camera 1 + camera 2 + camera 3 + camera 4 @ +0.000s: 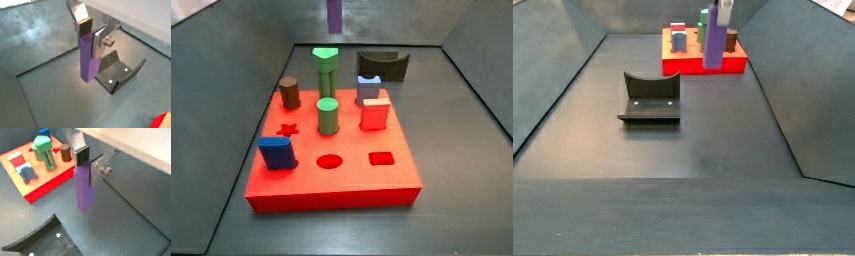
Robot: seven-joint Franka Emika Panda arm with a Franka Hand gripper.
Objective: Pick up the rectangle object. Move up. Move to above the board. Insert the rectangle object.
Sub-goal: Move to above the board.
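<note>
So the gripper (pixel 92 31) has the purple block (pixel 89 57) clamped by its top, hanging clear of the floor. Looks like mid-carry; next it needs lining up over the red board (pixel 40 180).

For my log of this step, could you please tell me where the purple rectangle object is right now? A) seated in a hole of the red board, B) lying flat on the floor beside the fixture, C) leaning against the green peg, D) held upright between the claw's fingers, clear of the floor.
D: in both wrist views the claw clamps the top of the purple rectangle object, which hangs upright, not yet over the red board.
</note>
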